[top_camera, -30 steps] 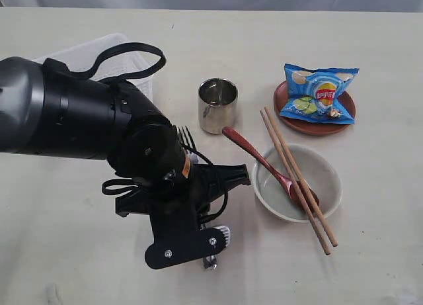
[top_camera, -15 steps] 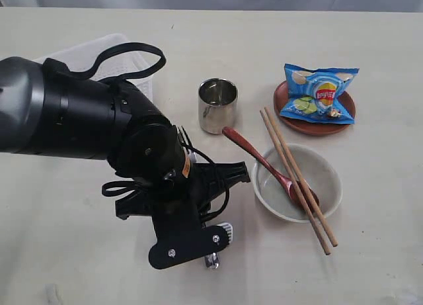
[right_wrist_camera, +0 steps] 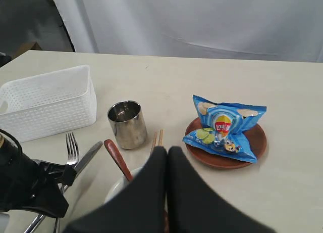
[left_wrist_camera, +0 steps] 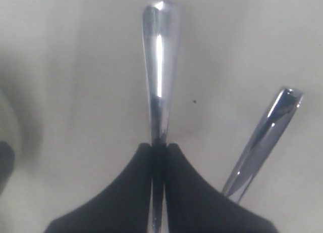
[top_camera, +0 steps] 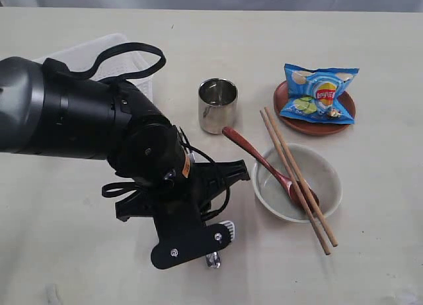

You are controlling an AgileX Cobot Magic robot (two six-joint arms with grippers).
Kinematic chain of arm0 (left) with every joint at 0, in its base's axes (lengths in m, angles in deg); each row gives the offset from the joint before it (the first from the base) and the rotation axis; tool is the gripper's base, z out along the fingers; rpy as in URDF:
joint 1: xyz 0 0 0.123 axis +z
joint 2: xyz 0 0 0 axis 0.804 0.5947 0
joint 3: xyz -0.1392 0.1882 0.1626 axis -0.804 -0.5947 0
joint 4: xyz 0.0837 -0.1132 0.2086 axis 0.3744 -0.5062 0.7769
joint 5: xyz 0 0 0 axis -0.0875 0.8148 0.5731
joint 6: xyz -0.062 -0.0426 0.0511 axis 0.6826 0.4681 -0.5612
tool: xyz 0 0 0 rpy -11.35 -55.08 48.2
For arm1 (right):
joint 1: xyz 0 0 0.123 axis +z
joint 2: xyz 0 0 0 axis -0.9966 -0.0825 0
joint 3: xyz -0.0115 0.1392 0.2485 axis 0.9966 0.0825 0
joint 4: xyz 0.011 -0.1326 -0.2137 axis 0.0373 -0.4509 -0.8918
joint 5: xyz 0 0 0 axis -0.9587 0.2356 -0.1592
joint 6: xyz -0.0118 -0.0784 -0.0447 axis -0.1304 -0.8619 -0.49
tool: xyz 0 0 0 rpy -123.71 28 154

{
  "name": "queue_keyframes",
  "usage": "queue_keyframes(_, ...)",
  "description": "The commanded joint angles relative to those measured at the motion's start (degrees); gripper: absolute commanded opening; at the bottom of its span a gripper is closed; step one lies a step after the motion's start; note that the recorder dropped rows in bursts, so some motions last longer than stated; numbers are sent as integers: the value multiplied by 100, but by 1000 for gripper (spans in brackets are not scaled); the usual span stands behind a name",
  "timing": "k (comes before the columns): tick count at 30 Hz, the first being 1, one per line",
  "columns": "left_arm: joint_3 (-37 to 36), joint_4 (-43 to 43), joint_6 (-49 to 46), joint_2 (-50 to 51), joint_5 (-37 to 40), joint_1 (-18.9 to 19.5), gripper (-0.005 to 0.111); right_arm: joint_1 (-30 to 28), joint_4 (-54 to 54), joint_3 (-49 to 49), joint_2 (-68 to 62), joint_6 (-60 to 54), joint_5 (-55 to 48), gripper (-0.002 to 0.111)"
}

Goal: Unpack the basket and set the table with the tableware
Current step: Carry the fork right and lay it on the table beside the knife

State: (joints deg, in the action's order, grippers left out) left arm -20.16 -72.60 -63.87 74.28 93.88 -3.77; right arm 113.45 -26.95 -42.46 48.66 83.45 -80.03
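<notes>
Left claw (left_wrist_camera: 159, 148) tight on steel handle (left_wrist_camera: 159, 66)

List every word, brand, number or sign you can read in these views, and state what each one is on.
"Lay's": the red and yellow logo on the blue chip bag, which lies on the brown plate.
Smaller print on that bag: too small to read.
Steel cup and white basket: no text visible.
</notes>
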Motion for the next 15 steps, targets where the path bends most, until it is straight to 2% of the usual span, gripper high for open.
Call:
queue_keyframes(1,-39,-86,77,3,7,-41,12,13,-17,6,3,-41,-11,0)
queue_keyframes(6,-39,-86,240,3,-75,-41,50,13,-17,6,3,-41,-11,0)
queue_keyframes(7,-39,-86,249,3,-133,-41,54,13,-17,6,3,-41,-11,0)
queue_keyframes(15,-39,-86,599,-8,-200,-41,51,13,-17,6,3,-41,-11,0)
